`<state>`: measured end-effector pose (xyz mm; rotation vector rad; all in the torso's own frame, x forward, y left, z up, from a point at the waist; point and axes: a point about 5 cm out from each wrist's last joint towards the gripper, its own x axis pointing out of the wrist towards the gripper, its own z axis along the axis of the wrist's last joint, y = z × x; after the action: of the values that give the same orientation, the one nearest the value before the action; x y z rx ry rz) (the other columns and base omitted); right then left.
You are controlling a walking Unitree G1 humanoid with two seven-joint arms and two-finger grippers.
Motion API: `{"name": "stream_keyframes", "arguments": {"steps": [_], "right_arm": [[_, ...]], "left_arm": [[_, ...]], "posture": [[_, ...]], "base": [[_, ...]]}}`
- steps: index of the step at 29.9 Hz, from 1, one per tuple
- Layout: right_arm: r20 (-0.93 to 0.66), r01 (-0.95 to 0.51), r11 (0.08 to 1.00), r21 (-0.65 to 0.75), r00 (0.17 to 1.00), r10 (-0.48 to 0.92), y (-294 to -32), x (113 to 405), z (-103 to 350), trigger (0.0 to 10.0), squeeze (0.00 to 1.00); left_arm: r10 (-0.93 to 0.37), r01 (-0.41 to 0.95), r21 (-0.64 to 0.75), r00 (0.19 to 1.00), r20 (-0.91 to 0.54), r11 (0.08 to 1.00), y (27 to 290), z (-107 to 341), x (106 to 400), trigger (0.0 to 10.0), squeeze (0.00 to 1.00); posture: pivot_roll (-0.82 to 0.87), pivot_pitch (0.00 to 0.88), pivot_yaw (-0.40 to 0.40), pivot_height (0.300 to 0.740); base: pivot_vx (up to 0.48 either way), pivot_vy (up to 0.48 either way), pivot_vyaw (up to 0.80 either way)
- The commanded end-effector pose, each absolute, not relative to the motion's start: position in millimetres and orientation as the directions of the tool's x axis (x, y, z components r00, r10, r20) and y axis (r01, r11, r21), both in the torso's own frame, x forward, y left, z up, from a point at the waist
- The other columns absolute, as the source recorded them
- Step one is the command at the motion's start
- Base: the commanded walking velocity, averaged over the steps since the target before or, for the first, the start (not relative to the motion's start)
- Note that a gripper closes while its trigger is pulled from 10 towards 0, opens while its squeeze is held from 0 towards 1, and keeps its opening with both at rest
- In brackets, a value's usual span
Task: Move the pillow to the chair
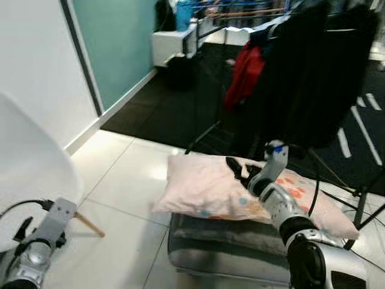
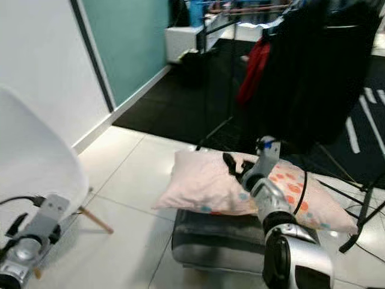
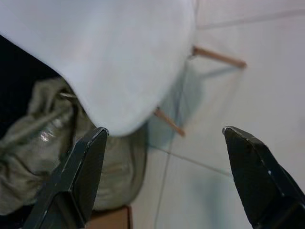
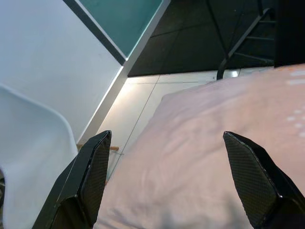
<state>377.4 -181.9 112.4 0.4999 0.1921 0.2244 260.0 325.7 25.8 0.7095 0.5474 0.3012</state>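
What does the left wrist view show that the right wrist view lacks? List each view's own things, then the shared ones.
Left wrist view alone: a crumpled olive cloth bundle under the seat, the chair's wooden legs, and the open left gripper. Right wrist view alone: the pink pillow below the open right gripper, the teal wall, and the dark floor. Both: the white chair and pale floor tiles.

No legible text, label, brand, number or sign anywhere.
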Motion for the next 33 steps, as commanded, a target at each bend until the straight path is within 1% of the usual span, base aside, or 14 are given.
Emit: {"name": "stream_keyframes", "arguments": {"steps": [1, 5, 9, 13, 15, 18, 23, 25, 27, 33], "right_arm": [[-0.122, -0.16, 0.857, 0.49, 0.961, 0.249, -186, 381, 119, 10.0, 0.0], [-0.154, -0.146, 0.854, 0.5, 0.955, 0.254, -186, 381, 119, 10.0, 0.0], [-0.254, -0.076, 0.876, 0.476, 0.942, 0.22, -189, 379, 110, 10.0, 0.0], [-0.293, -0.072, 0.882, 0.467, 0.928, 0.231, -184, 374, 99, 10.0, 0.0], [-0.277, -0.072, 0.862, 0.502, 0.931, 0.239, -182, 374, 100, 10.0, 0.0], [-0.267, -0.073, 0.855, 0.514, 0.933, 0.24, -182, 375, 101, 10.0, 0.0], [-0.173, -0.082, 0.806, 0.587, 0.959, 0.223, -186, 383, 120, 10.0, 0.0], [-0.161, -0.081, 0.799, 0.595, 0.963, 0.217, -188, 384, 122, 10.0, 0.0], [-0.136, -0.066, 0.78, 0.622, 0.972, 0.19, -192, 387, 129, 10.0, 0.0], [-0.091, -0.069, 0.753, 0.655, 0.981, 0.169, -197, 390, 138, 10.0, 0.0]], "left_arm": [[0.43, -0.07, 0.695, 0.828, -0.359, 0.716, 326, 26, 259, 10.0, 0.0], [0.423, -0.057, 0.705, 0.833, -0.357, 0.707, 325, 25, 258, 10.0, 0.0], [0.413, -0.042, 0.702, 0.833, -0.369, 0.711, 326, 24, 256, 10.0, 0.0], [0.411, -0.036, 0.7, 0.831, -0.376, 0.713, 327, 22, 254, 10.0, 0.0], [0.406, -0.036, 0.696, 0.833, -0.376, 0.717, 324, 21, 254, 10.0, 0.0], [0.405, -0.035, 0.695, 0.834, -0.376, 0.718, 323, 21, 254, 10.0, 0.0], [0.383, -0.015, 0.692, 0.842, -0.381, 0.721, 317, 18, 256, 10.0, 0.0], [0.381, -0.013, 0.693, 0.843, -0.381, 0.721, 317, 18, 256, 10.0, 0.0], [0.377, -0.009, 0.694, 0.845, -0.38, 0.72, 317, 19, 255, 10.0, 0.0], [0.376, 0.0, 0.701, 0.844, -0.383, 0.713, 320, 18, 252, 10.0, 0.0]], "posture": [[-0.15, 0.083, -0.025, 0.675], [-0.15, 0.089, -0.022, 0.66], [-0.15, 0.09, -0.018, 0.64], [-0.15, 0.086, -0.01, 0.625], [-0.15, 0.078, -0.005, 0.61], [-0.15, 0.078, -0.005, 0.605], [-0.14, 0.075, 0.001, 0.58], [-0.13, 0.081, 0.003, 0.575], [-0.13, 0.089, 0.006, 0.56], [-0.11, 0.108, 0.021, 0.525]], "base": [[0.0, 0.0, 0.0], [0.0, 0.0, 0.0], [0.0, 0.0, 0.0], [0.0, 0.0, 0.0], [0.0, 0.0, 0.0], [0.0, 0.0, 0.0], [0.0, 0.0, 0.0], [0.0, 0.0, 0.0], [0.0, 0.0, 0.0], [0.0, 0.0, 0.0]]}}
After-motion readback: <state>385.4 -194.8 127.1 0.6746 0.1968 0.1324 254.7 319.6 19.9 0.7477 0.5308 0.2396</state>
